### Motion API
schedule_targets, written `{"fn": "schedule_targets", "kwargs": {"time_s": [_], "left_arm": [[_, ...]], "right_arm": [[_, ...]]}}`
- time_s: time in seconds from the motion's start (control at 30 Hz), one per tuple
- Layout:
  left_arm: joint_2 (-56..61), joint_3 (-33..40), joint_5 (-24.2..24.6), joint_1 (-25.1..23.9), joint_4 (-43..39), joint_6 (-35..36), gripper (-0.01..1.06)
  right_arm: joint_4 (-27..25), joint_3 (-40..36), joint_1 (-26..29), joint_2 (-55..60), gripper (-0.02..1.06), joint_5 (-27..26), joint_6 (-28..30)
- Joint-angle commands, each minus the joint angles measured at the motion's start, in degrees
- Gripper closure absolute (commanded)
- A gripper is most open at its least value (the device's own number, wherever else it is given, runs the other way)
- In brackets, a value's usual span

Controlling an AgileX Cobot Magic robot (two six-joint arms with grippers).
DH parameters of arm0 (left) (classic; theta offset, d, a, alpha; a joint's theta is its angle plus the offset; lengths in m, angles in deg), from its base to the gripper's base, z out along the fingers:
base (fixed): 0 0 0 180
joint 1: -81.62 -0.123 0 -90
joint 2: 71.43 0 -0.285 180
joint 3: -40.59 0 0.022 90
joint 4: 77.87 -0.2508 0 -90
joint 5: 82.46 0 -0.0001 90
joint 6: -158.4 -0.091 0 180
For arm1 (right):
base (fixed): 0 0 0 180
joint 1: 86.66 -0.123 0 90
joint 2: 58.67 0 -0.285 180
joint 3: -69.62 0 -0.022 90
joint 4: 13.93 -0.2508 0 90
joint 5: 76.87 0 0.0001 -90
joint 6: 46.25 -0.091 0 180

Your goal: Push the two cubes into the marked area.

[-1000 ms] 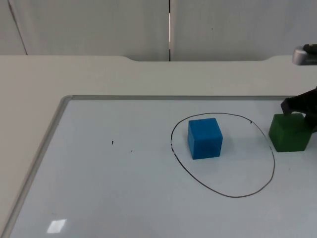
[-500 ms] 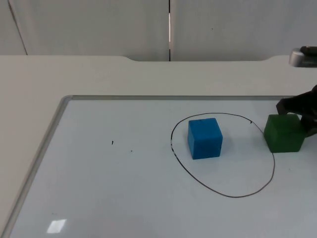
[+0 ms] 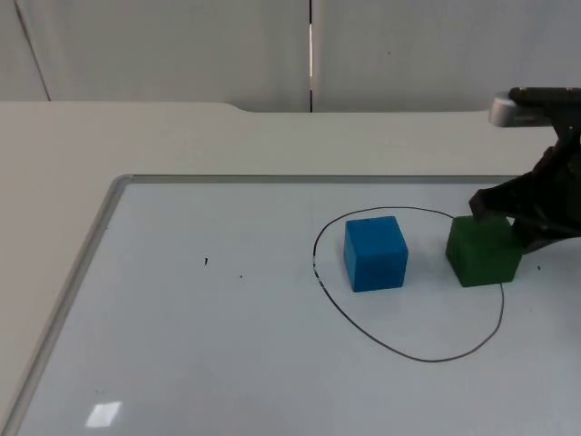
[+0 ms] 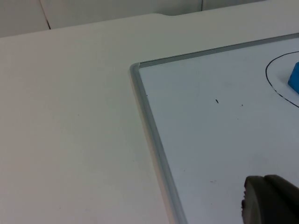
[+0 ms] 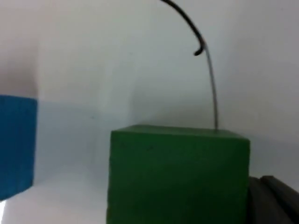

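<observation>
Sliding toward nine o'clock in the top view since the earlier frames, the green cube (image 3: 484, 251) is now crossing the drawn outline of the marked area (image 3: 408, 354), most of it inside and its three-o'clock edge sitting about on the line. Behind it the right gripper (image 3: 510, 221) is pressing against the cube's three-o'clock side; its fingers are pressed together. The push is turning on one relation: the cube is lying at nine o'clock from this gripper, with the circle's middle and the blue cube (image 3: 375, 252) further along that same line, so continuing straight is probably carrying it fully in. I am counting two cubes, one green and one blue, one marked ring, and the blue cube is sitting inside it already. Over the whiteboard (image 4: 154, 140), well apart, the left gripper (image 4: 270, 199) is waiting, fingers closed.
</observation>
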Motion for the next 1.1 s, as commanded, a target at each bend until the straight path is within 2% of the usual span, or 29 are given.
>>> {"fn": "schedule_targets", "kwargs": {"time_s": [0.0, 0.23, 0.63, 0.8, 1.07], "left_arm": [[0.2, 0.4, 0.1, -0.3, -0.1, 0.5, 1.05], [0.2, 0.4, 0.1, -0.3, -0.1, 0.5, 1.05], [0.2, 0.4, 0.1, -0.3, -0.1, 0.5, 1.05], [0.2, 0.4, 0.1, -0.3, -0.1, 0.5, 1.05], [0.2, 0.4, 0.1, -0.3, -0.1, 0.5, 1.05]], "right_arm": [[-0.3, 0.2, -1.1, 0.0, 1.05, -1.1, -0.2], [-3.0, 0.2, -2.4, 0.1, 1.05, -2.0, -0.2], [-3.4, 0.2, -2.4, 0.1, 1.05, -2.0, -0.2], [-6.1, 0.2, -2.6, 0.1, 1.05, -2.6, -0.2], [-5.8, 0.2, -6.0, 0.1, 1.05, -6.3, -0.2]]}}
